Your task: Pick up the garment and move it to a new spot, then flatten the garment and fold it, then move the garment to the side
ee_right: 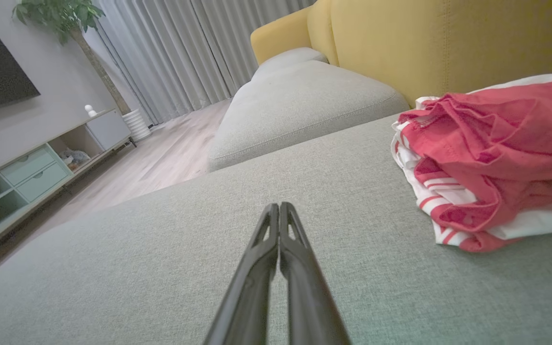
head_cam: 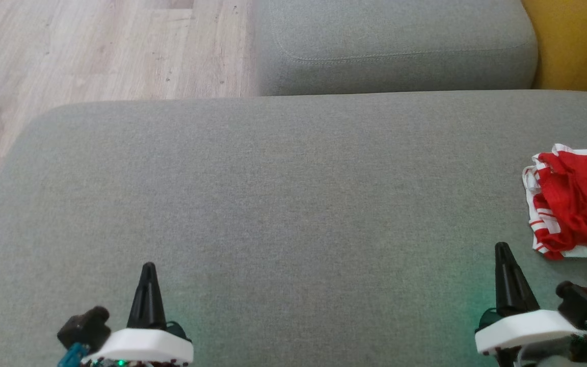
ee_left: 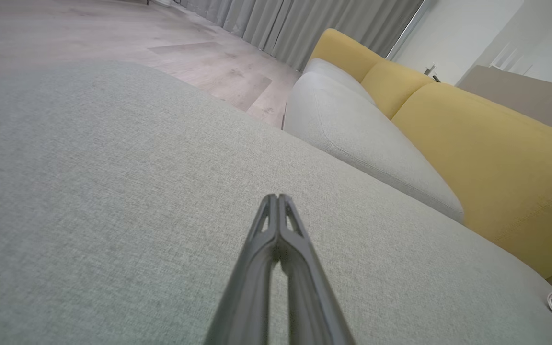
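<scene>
Head view: where is the garment?
At the far right of the grey cushion, near the right gripper but not touching. The picture edge cuts it off, so I can't tell which way it runs.
Does the right wrist view help?
A bit. There it is a bunched red and white heap by a yellow backrest.
And the pincers?
The left gripper and the right are both pressed together, holding nothing.
</scene>
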